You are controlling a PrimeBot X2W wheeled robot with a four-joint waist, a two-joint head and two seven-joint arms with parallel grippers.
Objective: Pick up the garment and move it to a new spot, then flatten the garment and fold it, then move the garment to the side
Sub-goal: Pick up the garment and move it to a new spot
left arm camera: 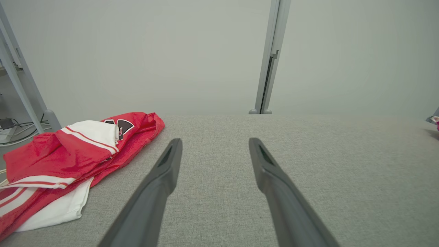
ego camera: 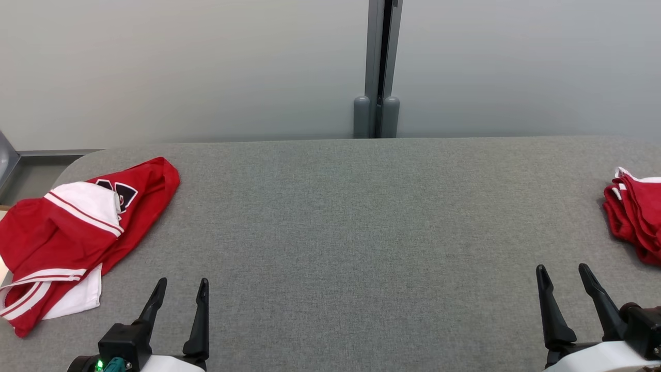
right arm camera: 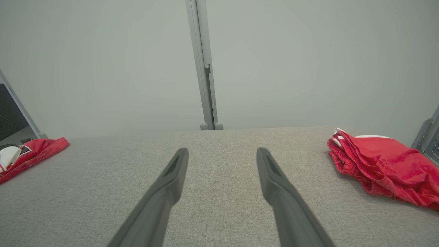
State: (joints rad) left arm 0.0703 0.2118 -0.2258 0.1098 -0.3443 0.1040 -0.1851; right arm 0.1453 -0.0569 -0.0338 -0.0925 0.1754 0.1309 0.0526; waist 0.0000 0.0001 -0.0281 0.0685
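A crumpled red and white garment with a dark emblem lies at the table's left end; the left wrist view has it at the lower left, the right wrist view at its far left. My left gripper hovers open just right of it, nothing between its fingers. At the lower right my right gripper is open too, over bare table.
A folded stack of red cloth sits at the table's right end. The grey fabric table runs back to a pale wall with a grey post. A metal frame stands off the left end.
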